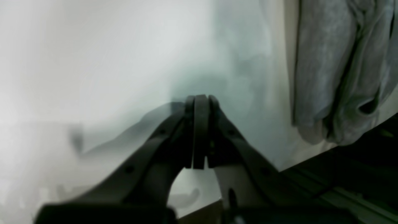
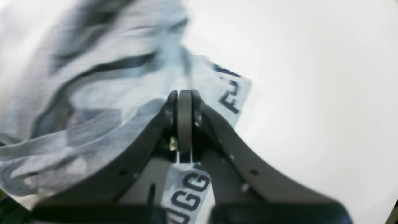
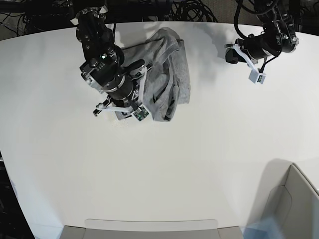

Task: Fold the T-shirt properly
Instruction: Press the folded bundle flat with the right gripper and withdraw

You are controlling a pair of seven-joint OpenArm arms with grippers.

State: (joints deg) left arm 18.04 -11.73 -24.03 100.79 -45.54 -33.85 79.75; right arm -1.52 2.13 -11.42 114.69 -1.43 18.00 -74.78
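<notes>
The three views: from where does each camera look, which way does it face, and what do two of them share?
Left wrist: sits behind the shut left gripper, faces bare table; the T-shirt lies at the picture's right.
Right wrist: sits behind the shut right gripper, faces the T-shirt's black lettering.
Base: looks down from above on the table, both arms and the bunched T-shirt.
Shared: all three show the T-shirt.
</notes>
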